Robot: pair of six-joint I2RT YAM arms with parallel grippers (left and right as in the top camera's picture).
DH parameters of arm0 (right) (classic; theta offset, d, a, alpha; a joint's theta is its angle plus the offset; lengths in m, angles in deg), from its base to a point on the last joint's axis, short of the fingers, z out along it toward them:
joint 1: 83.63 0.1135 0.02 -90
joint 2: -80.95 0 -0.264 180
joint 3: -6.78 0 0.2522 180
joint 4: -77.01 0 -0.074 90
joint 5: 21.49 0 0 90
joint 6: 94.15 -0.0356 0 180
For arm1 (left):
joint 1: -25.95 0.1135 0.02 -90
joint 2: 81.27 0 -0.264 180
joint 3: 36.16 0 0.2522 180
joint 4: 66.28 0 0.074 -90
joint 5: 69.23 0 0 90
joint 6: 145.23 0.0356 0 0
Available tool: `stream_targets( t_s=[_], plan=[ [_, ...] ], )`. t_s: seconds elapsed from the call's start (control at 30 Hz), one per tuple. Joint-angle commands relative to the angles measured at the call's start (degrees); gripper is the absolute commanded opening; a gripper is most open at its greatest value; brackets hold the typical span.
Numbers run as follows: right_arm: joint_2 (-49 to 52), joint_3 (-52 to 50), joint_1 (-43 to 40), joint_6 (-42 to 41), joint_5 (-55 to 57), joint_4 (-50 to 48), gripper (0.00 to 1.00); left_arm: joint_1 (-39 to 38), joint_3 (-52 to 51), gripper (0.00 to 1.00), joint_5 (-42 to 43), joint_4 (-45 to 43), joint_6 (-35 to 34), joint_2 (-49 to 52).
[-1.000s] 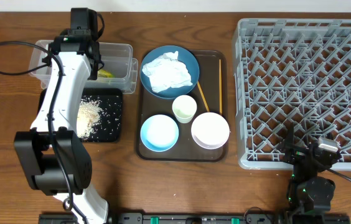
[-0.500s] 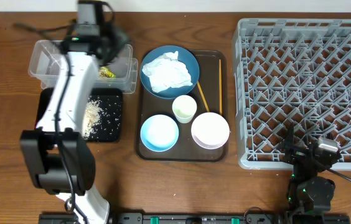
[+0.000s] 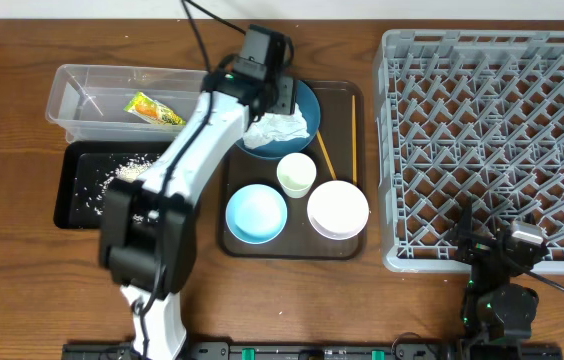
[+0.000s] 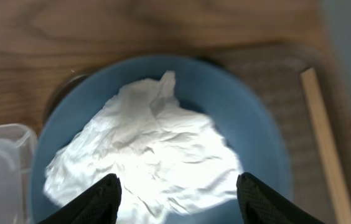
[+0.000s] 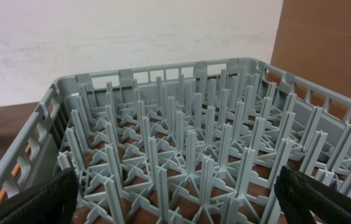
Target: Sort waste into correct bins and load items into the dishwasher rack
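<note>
My left gripper (image 3: 268, 98) is open and empty, hovering just above the crumpled white tissue (image 3: 282, 128) on the dark blue plate (image 3: 309, 100). In the left wrist view the tissue (image 4: 150, 146) fills the plate (image 4: 253, 124) between my open fingers (image 4: 178, 199). The snack wrapper (image 3: 154, 108) lies in the clear tub (image 3: 82, 80). Rice scraps (image 3: 127, 170) lie in the black tray (image 3: 72, 205). The light blue bowl (image 3: 256, 213), white bowl (image 3: 338, 208), pale cup (image 3: 297, 174) and chopsticks (image 3: 353, 135) sit on the brown tray. My right gripper (image 3: 497, 245) is open at the front edge of the grey rack (image 3: 492, 110).
The brown serving tray (image 3: 347, 243) holds the dishes between the bins and the rack. The right wrist view shows my open fingers (image 5: 178, 199) facing the rack's empty pegs (image 5: 188, 143). A chopstick (image 4: 325, 137) lies right of the plate.
My left arm has swung right from over the clear tub to over the blue plate. The wrapper now lies uncovered in the tub. The right arm has not moved.
</note>
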Motion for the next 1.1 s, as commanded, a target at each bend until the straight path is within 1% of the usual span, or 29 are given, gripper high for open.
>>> stream_targets(
  t_s=[0.0,0.07,0.27,0.5,0.57,0.63,0.73,0.77,0.83,0.93,1.07],
  plan=[
    [0.02,-0.04,0.63,-0.72,0.33,0.31,0.99,0.24,-0.11,0.63,-3.10,-1.33,6.84,3.89],
    [0.02,-0.04,0.63,-0.72,0.33,0.31,0.99,0.24,-0.11,0.63,-3.63,-2.75,8.83,5.62],
    [0.02,-0.04,0.63,-0.72,0.33,0.31,0.99,0.24,-0.11,0.64,-9.16,-6.64,8.98,9.51],
    [0.02,-0.04,0.63,-0.72,0.33,0.28,0.99,0.24,-0.11,0.64,-9.05,-6.56,8.94,11.56],
    [0.02,-0.04,0.63,-0.72,0.33,0.31,0.99,0.24,-0.11,0.58,-9.05,-6.38,8.94,11.76],
    [0.02,-0.04,0.63,-0.72,0.33,0.31,0.99,0.24,-0.11,0.49,-9.07,-6.56,8.94,11.65],
    [0.02,-0.04,0.63,-0.72,0.33,0.31,0.99,0.22,-0.11,0.33,-9.07,-6.58,8.90,10.84],
    [0.02,-0.04,0.63,-0.72,0.33,0.31,0.99,0.17,-0.11,0.25,-9.07,-6.56,8.66,10.47],
    [0.02,-0.04,0.63,-0.72,0.33,0.31,0.99,0.17,-0.11,0.13,-9.07,-6.54,7.08,9.27],
    [0.02,-0.04,0.63,-0.72,0.33,0.31,0.99,0.17,-0.11,0.07,-9.07,-6.49,4.00,7.04],
    [0.02,-0.04,0.63,-0.72,0.33,0.31,0.99,0.17,-0.11,0.06,-9.05,-5.95,0.85,3.23]
  ],
)
